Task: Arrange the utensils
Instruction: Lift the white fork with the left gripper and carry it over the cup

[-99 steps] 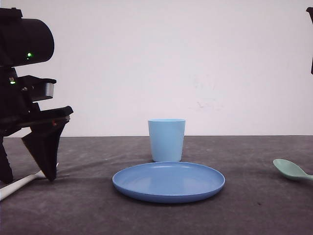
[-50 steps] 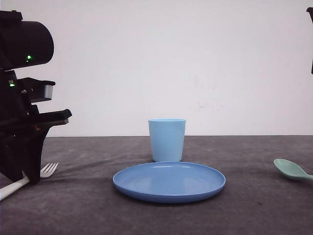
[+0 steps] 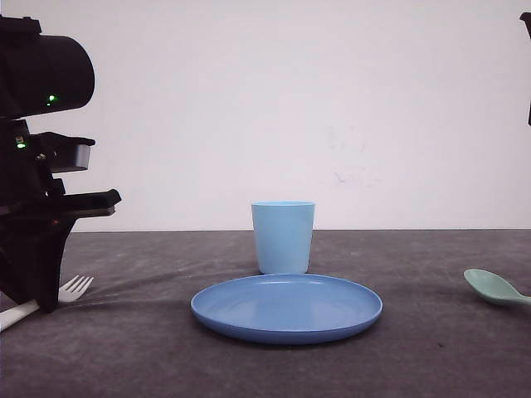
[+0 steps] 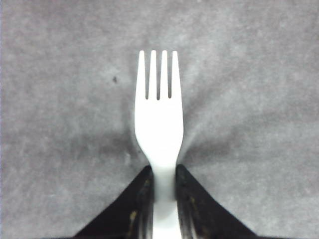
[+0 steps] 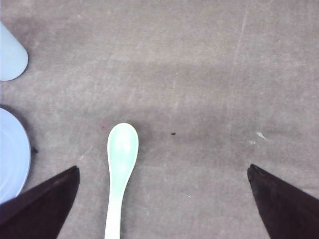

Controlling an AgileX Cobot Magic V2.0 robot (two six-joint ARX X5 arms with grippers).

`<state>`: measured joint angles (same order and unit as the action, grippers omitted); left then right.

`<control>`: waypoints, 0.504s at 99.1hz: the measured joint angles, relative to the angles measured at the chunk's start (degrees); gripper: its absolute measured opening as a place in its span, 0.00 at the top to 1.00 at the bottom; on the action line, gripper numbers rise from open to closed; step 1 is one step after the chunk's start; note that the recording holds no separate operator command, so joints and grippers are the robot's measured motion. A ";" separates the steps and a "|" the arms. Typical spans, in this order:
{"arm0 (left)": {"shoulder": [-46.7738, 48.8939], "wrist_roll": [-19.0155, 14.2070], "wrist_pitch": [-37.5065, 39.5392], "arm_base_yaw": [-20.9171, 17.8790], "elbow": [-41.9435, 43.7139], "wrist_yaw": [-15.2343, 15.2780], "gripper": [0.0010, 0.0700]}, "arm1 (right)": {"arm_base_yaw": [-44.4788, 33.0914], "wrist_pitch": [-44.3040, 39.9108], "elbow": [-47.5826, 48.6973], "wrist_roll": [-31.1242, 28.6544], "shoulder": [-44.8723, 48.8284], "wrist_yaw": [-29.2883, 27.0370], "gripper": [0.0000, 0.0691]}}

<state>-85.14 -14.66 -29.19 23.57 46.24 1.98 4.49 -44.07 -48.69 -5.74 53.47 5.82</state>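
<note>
Clamping the white fork (image 4: 158, 129) at its neck on the counter (image 3: 415, 356) left of the blue plate (image 3: 286, 308), the left fingers (image 4: 141, 199) hold 1 of 2 utensils, while the right fingers (image 5: 45, 199) stand wide apart over the untouched green spoon (image 5: 121, 164), so nothing is placed yet.

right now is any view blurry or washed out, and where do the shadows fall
Front view: sharp and evenly lit, the plate casting a soft shadow on the table. Left wrist view: the white fork is overexposed, its surface detail lost, with dim shadow beside the left gripper closed on its neck. Right wrist view: clear, the spoon crisp, the right gripper wide open.
</note>
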 joint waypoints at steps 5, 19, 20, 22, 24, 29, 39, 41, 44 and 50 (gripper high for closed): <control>0.02 0.00 -0.13 0.24 0.04 0.07 0.94 | 0.00 0.00 0.00 0.00 0.00 0.00 0.01; 1.01 0.00 -0.92 0.85 0.24 -0.20 0.95 | 0.00 0.00 0.00 0.00 0.00 0.00 0.01; 1.20 0.00 -0.92 0.90 0.24 -0.24 0.95 | 0.00 0.00 0.00 0.00 0.00 0.00 0.01; 1.68 0.00 -0.87 0.96 0.24 -0.26 0.95 | 0.00 0.00 0.00 0.00 0.00 0.00 0.01; 2.32 0.00 -0.79 1.01 0.24 -0.28 0.95 | 0.00 0.02 0.00 0.00 0.00 0.00 0.01; 4.09 0.00 -0.63 1.05 0.44 -0.33 0.95 | 0.00 0.00 0.00 0.00 0.00 0.00 0.01; 7.58 0.00 -0.13 1.05 1.57 -0.35 0.95 | 0.00 0.02 0.00 0.00 0.00 0.00 0.01; 8.24 0.00 -0.09 1.05 1.88 -0.39 0.95 | 0.00 0.00 0.00 0.00 0.00 0.00 0.01; 9.18 0.00 -0.04 1.05 2.36 -0.61 0.95 | 0.00 0.00 0.00 0.00 0.00 0.00 0.01; 11.26 0.00 0.39 1.05 3.04 -1.29 0.95 | 0.00 0.02 0.00 0.00 0.00 0.00 0.01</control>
<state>-73.89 -14.66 -28.80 24.62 49.28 0.69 4.49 -44.05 -48.69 -5.74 53.47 5.82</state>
